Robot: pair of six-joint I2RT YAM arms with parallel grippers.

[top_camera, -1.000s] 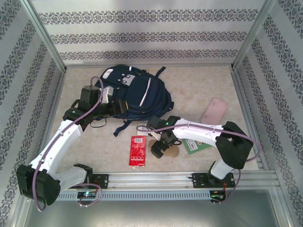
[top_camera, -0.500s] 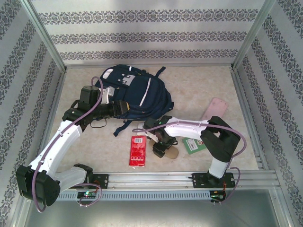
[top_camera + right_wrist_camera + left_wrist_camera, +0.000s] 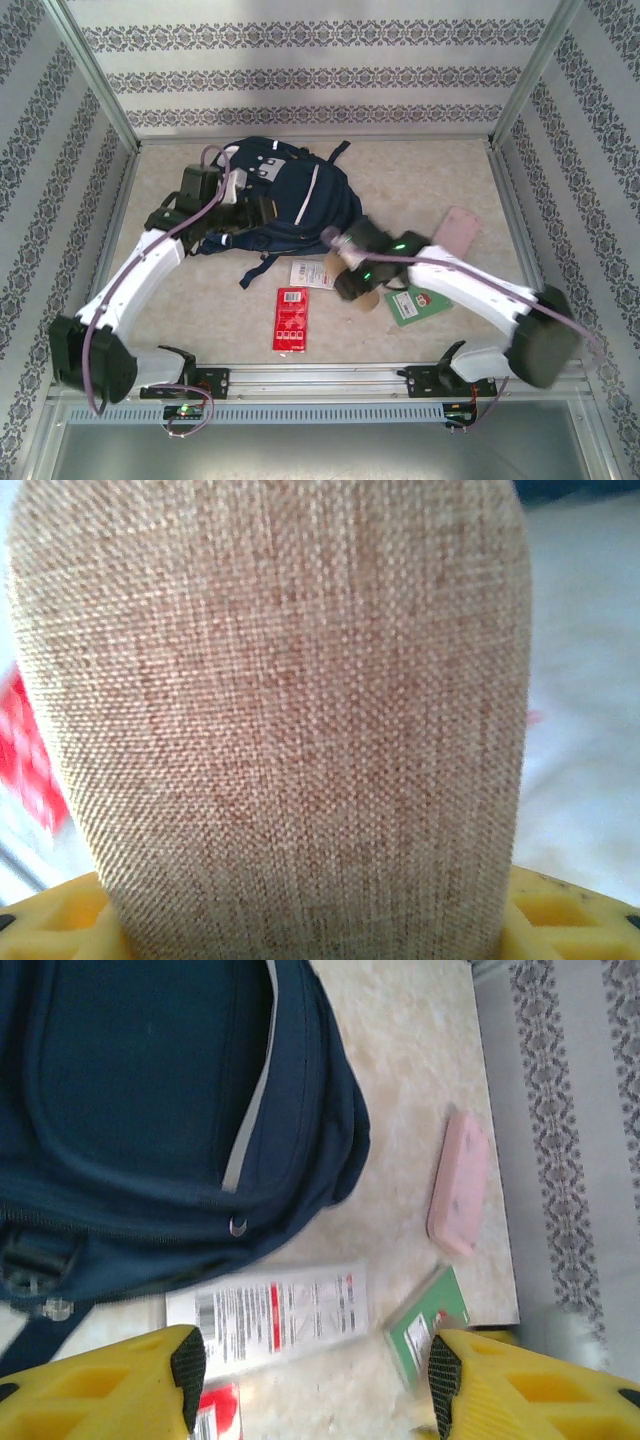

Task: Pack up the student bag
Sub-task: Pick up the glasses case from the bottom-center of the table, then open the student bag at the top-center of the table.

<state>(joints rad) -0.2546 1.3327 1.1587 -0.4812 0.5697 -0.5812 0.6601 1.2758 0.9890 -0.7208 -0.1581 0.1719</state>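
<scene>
– So, what has the right gripper (image 3: pixel 315 925) got?
– A tan woven case (image 3: pixel 280 710), pinched between its yellow fingers, jaws partly closed on it, just below centre in the overhead view.
– And the left gripper (image 3: pixel 310 1360)?
– Jaws apart, nothing between them. It's at the left edge of the student bag (image 3: pixel 290 195), which lies upper centre-left on the table (image 3: pixel 420 180).

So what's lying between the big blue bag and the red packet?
A white printed leaflet lies flat there, between the student bag and the red packet; the left wrist view shows it best.
</scene>
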